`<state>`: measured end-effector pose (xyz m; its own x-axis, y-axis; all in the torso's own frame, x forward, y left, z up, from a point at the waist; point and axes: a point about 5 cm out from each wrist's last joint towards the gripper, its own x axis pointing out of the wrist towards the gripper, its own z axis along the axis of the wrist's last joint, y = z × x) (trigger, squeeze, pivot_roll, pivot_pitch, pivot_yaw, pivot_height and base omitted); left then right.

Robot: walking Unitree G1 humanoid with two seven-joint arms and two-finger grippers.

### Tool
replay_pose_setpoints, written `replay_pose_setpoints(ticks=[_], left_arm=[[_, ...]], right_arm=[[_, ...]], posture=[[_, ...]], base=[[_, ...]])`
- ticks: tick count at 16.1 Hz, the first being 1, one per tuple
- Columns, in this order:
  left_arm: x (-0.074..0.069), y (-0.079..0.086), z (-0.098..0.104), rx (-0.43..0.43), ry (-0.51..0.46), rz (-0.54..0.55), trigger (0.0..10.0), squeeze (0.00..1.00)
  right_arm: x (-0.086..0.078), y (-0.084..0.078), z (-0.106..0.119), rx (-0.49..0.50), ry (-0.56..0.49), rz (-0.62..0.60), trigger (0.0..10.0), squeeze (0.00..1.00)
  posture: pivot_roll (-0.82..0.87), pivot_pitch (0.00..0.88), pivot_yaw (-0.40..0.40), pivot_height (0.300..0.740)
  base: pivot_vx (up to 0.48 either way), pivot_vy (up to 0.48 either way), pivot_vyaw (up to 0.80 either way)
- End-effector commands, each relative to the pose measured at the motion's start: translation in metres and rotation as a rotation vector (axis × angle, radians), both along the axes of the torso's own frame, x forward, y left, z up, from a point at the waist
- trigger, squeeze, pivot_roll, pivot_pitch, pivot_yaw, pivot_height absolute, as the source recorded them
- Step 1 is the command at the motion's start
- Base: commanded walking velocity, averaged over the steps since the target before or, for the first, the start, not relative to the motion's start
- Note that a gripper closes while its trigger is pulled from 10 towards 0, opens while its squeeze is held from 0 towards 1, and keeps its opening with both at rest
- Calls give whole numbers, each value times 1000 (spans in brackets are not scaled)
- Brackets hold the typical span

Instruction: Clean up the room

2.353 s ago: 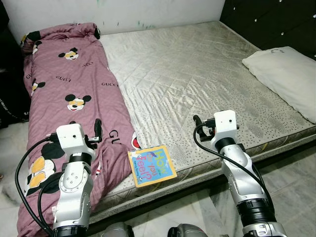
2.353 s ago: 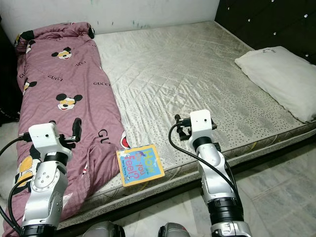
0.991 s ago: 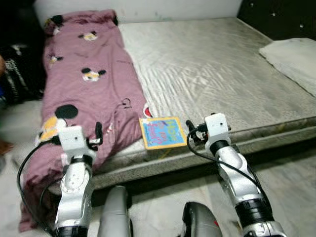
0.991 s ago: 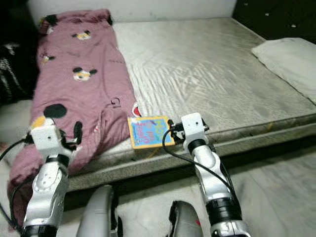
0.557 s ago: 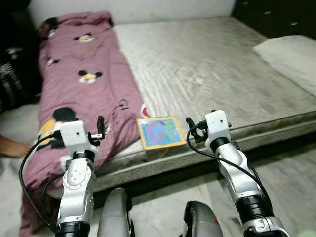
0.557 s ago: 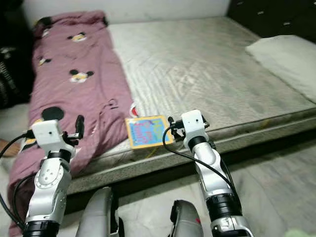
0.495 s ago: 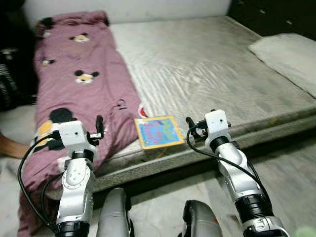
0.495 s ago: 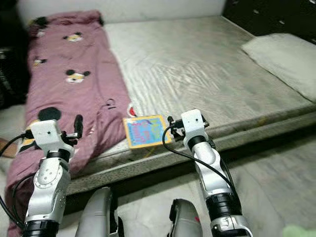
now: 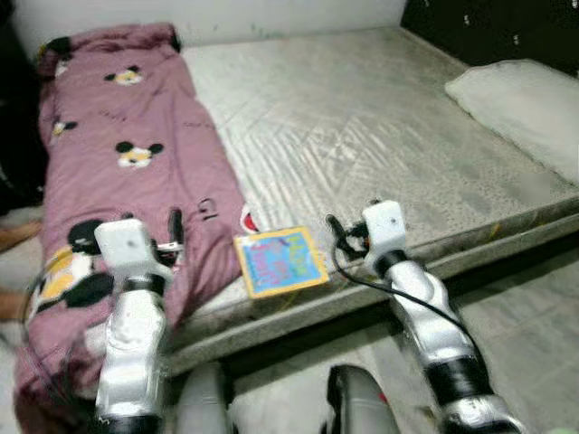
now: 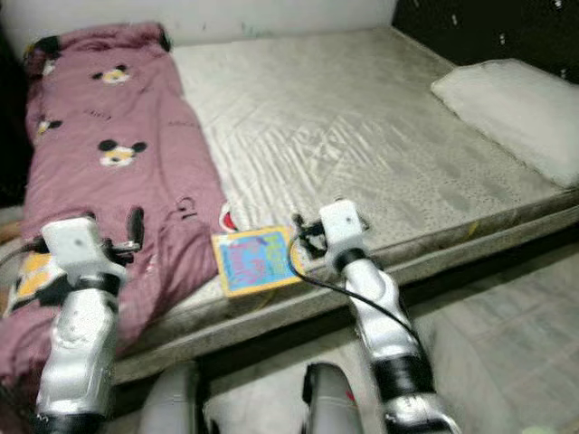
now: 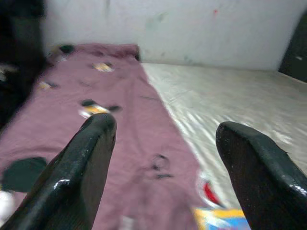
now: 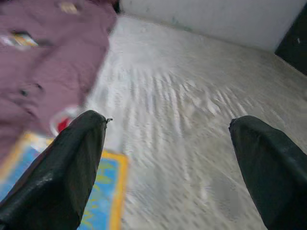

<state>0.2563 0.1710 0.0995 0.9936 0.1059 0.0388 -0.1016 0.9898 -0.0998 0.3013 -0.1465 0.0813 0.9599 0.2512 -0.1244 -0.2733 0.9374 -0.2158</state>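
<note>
Bed: bare grey quilted mattress (image 9: 362, 136) against a white wall; the robot stands at its near long edge.
Blanket: mauve blanket (image 9: 118, 172) printed with cartoon mice, lying lengthwise along the robot's left side of the mattress, its near end hanging over the edge.
Book: bright children's book (image 9: 279, 259) with a yellow border and blue cover — flat on the mattress at the near edge, just beside the blanket.
Pillow: white pillow (image 9: 516, 99) at the far right end of the bed, well apart from the book.
Left gripper: left gripper (image 11: 163, 139) raised above the blanket's near end; fingers (image 11: 81, 167) spread apart, grasping nothing.
Right gripper: right gripper (image 12: 168, 139) above the mattress edge just right of the book — fingers (image 12: 62, 172) released, nothing between them.
Floor: pale tiled floor (image 9: 534, 316) in front of the bed.
</note>
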Motion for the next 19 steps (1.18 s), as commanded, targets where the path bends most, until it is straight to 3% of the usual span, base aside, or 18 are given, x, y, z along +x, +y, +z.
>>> replay_pose_setpoints(ticks=[1,4,9,13,19], left_arm=[[-1,8,0,17,9,10,10000,0],[9,-1,0,-8,37,6,10000,0],[9,-4,-1,-10,39,-3,10000,0],[10,-5,1,3,39,3,10000,0],[10,-4,3,13,15,6,10000,0]], right_arm=[[3,6,7,11,-29,4,10000,0],[3,5,9,13,-30,5,10000,0],[-2,11,3,26,-2,29,10000,0],[-3,16,3,41,0,52,10000,0],[-3,17,-1,45,26,70,10000,0]], posture=[[-36,2,-13,634],[-49,12,-13,634],[-49,10,-12,634],[-36,22,-11,579],[-35,22,-15,575]], base=[[326,0,0],[84,0,0],[0,0,0],[0,0,0],[0,0,0]])
